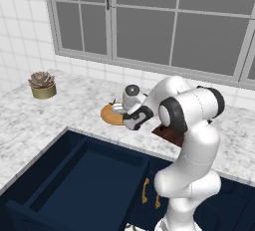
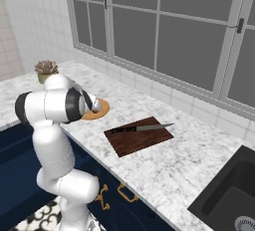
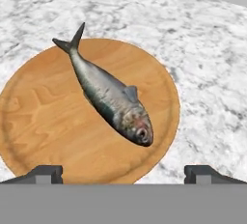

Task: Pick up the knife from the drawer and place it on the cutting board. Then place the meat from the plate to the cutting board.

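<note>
The claw (image 3: 123,172) hangs over the orange-tan wooden plate (image 3: 43,131) with its two dark fingertips (image 3: 44,173) spread wide apart and nothing between them. The fish (image 3: 108,95) lies just ahead of the claw on the plate, slanting across it, head toward the claw and forked tail pointing away, apart from both fingertips. The plate rests on the white marble surface (image 3: 207,68), which stretches beyond and to both sides of the claw. In the right base view, the dark reddish-brown cutting board (image 2: 142,139) lies on the surface well to the claw's side, apart from the plate, and the knife (image 2: 142,127) rests along the board's far edge, its silver blade tip reaching past the corner. Below the claw, the deep navy drawer (image 1: 79,180) stands pulled open.
</note>
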